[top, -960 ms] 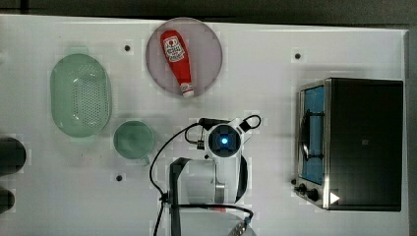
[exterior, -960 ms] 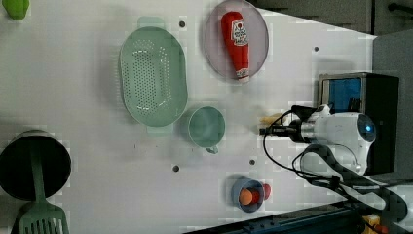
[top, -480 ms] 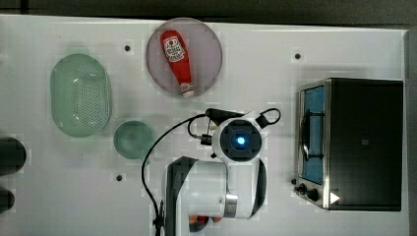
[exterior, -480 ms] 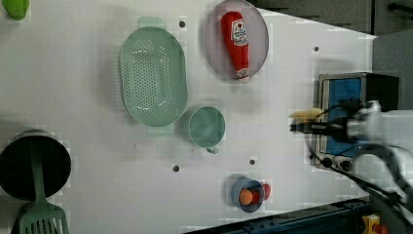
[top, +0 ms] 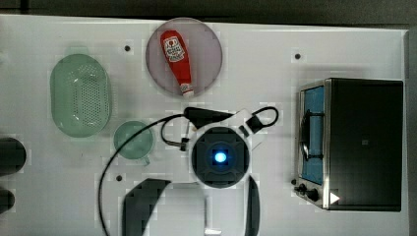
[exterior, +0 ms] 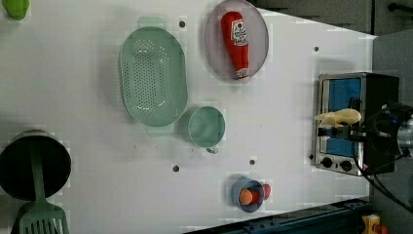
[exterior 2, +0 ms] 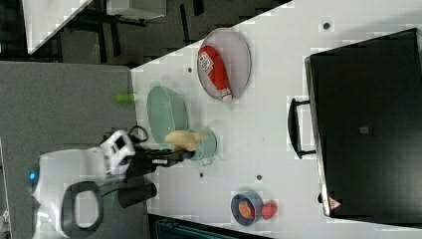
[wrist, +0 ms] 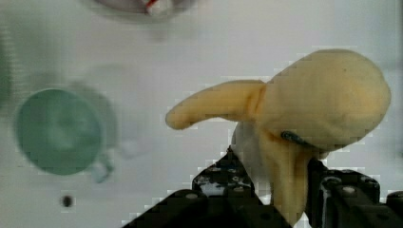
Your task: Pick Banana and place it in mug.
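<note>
1. I see the white table (top: 275, 54) running almost edge to edge in the top view, with bare room across its middle.
2. The toaster oven (top: 354, 142) takes the top view's right side, close to the table's edge — the nearest big obstacle.
3. The colander (top: 80, 95) sits at the top view's left; the mug (top: 133, 140) stands just beside it, lower right, open side up.
4. The plate (top: 206, 54) at top centre carries a red ketchup bottle (top: 178, 59); I can't read its label.
5. A blue bowl (exterior: 249, 196) of fruit sits low in the left view.
6. The gripper (wrist: 280, 190) is clamped on the banana (wrist: 294, 109) — lifted off the table, apart from the mug.
</note>
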Tool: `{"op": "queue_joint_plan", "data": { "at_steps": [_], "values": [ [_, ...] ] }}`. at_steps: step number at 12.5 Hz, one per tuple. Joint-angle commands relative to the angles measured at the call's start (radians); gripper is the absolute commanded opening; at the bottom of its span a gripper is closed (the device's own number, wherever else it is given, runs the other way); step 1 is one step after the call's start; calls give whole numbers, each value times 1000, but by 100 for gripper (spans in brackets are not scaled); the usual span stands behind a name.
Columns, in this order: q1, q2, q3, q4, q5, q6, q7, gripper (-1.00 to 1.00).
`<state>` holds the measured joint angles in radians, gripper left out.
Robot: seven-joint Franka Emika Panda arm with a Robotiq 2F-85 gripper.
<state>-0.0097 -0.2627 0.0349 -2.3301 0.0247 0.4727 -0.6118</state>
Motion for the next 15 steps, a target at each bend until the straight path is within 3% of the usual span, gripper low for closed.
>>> {"op": "queue_joint_plan", "data": {
  "at_steps": [1,6,10,15],
  "values": [
    [48,0,107,11,112,-48,226,-37],
    [65,40,292,14,144,17,598,-37],
    [65,143,387,14,140,169,755,-37],
    [66,286,419,14,-27,272,903,-37]
  ]
}}
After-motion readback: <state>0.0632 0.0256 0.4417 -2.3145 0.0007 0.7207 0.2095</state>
